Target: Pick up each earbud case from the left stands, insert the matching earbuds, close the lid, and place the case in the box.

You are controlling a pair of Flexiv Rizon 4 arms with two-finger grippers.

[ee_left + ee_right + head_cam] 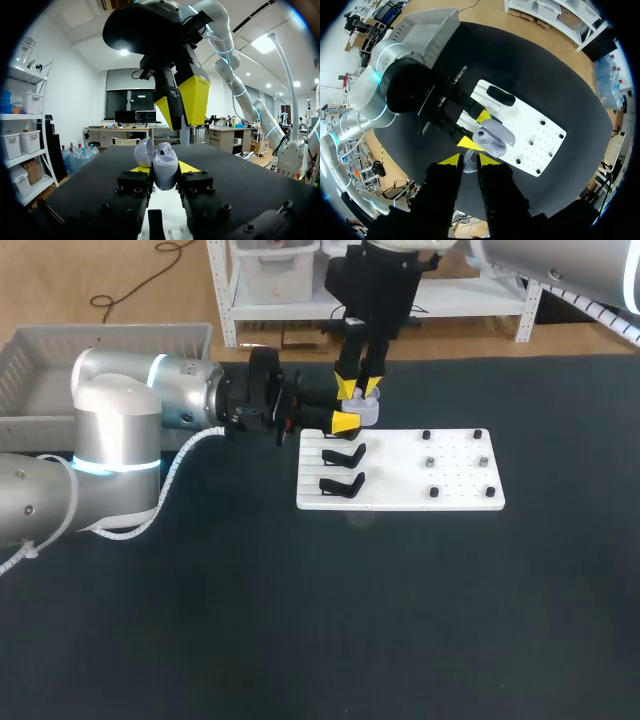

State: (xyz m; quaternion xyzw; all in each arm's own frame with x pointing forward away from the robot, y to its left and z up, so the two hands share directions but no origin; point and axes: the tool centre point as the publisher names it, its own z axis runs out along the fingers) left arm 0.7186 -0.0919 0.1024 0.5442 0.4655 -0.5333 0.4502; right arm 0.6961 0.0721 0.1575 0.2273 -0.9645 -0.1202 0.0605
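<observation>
While the white board (400, 502) lies nearest, the open case (492, 138) is held clamped between the fingers of the left gripper (165, 172) over the board's far left corner, with its mouth upward and its lid (144, 151) tipped aside. One earbud (164, 148) is seen seated inside. Just above, the right gripper (358, 388) is closed on a second earbud (185, 134), so the free socket is judged to lie almost straight below the jaws. Farther off left, the box (120, 345) is set.
</observation>
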